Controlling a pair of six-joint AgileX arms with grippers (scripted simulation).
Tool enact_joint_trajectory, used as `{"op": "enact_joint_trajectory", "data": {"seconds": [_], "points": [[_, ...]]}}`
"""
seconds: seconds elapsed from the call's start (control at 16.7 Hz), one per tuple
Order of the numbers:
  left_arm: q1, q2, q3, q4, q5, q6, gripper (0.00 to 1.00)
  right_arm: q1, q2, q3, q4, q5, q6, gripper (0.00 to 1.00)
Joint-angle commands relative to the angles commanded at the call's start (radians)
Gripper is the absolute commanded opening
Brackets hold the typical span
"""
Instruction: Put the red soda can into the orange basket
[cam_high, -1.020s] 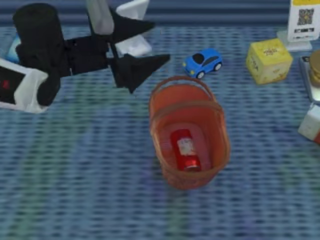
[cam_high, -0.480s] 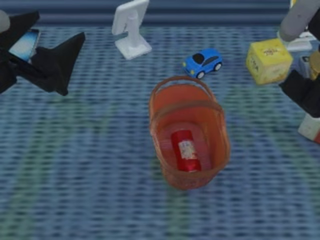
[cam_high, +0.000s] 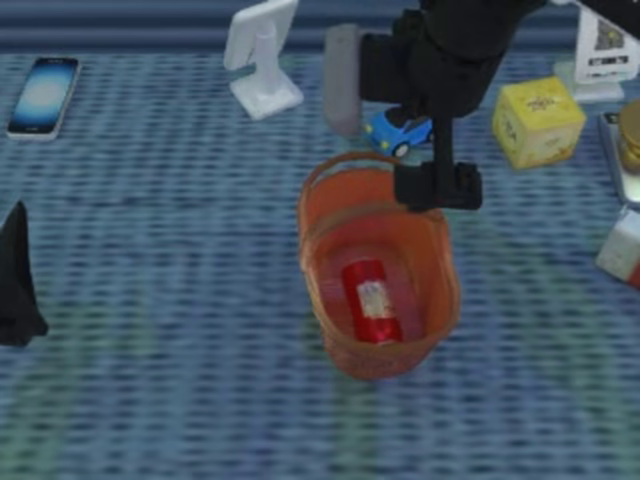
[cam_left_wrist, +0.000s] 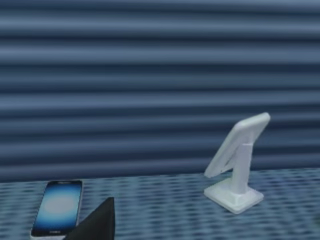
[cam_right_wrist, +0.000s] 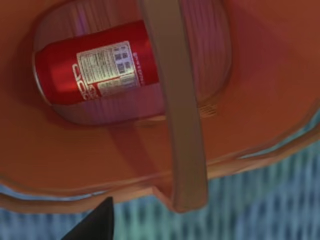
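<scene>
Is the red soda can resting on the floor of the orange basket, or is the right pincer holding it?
Touching the basket floor. In the right wrist view the red soda can lies on its side on the orange basket bottom, under the handle, with no fingers on it.

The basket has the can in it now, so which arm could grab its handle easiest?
Probably the right. Its claw hangs right over the basket handle's far end, with the can lying inside. The left claw sits far off at the table's left edge.
</scene>
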Motion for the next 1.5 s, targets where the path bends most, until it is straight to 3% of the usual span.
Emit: {"op": "enact_joint_trajectory", "data": {"seconds": [0.18,0.36,1.32,1.5], "points": [[0.020,-0.173,-0.103,-0.078,-0.103,0.019,1.00,0.047,0.165,0.150,-0.115,-0.002,-0.072,1.00],[0.027,-0.250,-0.154,-0.115,-0.153,0.031,1.00,0.070,0.237,0.211,-0.170,-0.004,-0.105,1.00],[0.028,-0.254,-0.158,-0.117,-0.157,0.032,1.00,0.071,0.223,0.103,-0.080,-0.004,-0.107,1.00],[0.028,-0.254,-0.158,-0.117,-0.157,0.032,1.00,0.071,0.223,0.103,-0.080,-0.004,-0.107,0.77]]}}
